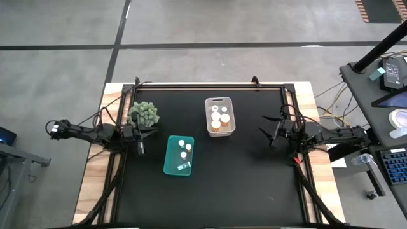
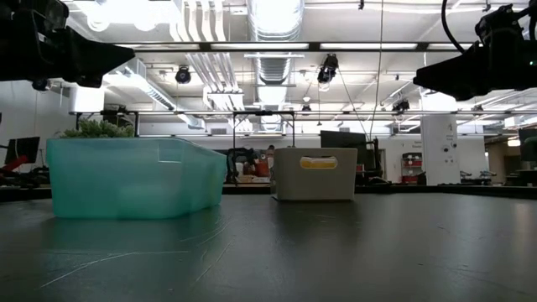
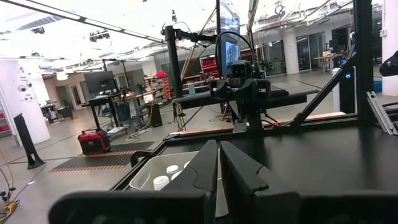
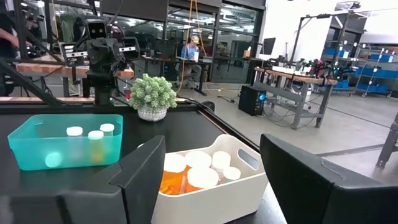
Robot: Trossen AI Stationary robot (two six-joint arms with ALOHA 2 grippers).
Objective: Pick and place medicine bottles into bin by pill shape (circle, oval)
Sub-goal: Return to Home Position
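Little can go wrong now. No bottles lie loose on the table (image 1: 254, 184): about 5 (image 1: 216, 116) stand in the white bin (image 1: 219, 99) and 3 or 4 in the green bin (image 1: 166, 156). The left claw (image 3: 219, 146) is closed on nothing, near the plant (image 1: 143, 114). A low swing could push the pot or green bin. The right claw (image 4: 211, 142) is wide open and empty, apart from the white bin. Both bins are thin smooth plastic with rounded corners. The table is matte black.

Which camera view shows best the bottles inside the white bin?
The right wrist view: the bottles are close, caps and orange bodies clear. High view: only tiny caps. Left wrist view: few caps. Low view: the wall of the white bin, and a bit of orange bottle through its handle slot.
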